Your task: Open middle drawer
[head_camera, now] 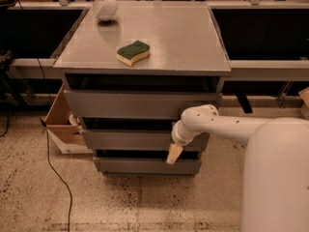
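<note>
The grey cabinet (145,42) has three drawer fronts. The middle drawer (130,140) is a wide, shallow grey front with no handle, set between the taller top drawer (135,105) and the slimmer lowest drawer (140,166). It sits about level with the lowest front, with a dark gap above it. My gripper (174,153) hangs at the end of the white arm (227,127). It points downward right against the right part of the middle drawer's front, with its cream tip over the gap below.
A green and yellow sponge (133,52) and a white bowl (107,7) lie on the cabinet top. An open cardboard box (60,124) stands on the floor to the left. A black cable (55,173) runs across the speckled floor. Dark shelving runs behind.
</note>
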Tool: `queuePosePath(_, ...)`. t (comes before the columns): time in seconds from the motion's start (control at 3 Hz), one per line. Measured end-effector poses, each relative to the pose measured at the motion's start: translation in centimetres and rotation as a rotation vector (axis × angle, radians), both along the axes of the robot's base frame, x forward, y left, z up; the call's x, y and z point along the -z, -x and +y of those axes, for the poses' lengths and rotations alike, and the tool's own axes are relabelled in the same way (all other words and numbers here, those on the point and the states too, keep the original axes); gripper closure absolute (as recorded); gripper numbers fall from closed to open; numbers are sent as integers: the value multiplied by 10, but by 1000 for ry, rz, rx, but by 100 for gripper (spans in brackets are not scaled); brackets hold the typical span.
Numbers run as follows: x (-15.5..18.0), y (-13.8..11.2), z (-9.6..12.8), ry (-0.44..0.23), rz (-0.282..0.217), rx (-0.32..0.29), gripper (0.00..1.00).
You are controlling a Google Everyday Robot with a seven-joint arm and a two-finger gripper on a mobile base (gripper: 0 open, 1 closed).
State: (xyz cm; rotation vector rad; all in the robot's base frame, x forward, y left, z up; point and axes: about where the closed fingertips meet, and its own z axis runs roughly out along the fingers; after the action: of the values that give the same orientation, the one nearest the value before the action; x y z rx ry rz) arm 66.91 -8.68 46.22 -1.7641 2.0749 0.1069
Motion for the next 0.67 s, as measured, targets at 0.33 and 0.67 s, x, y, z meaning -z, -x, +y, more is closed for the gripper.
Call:
queuePosePath(0.33,19,-14,2,8,13,5,0)
queuePosePath(0.67,37,-8,-12,14,39,36,16)
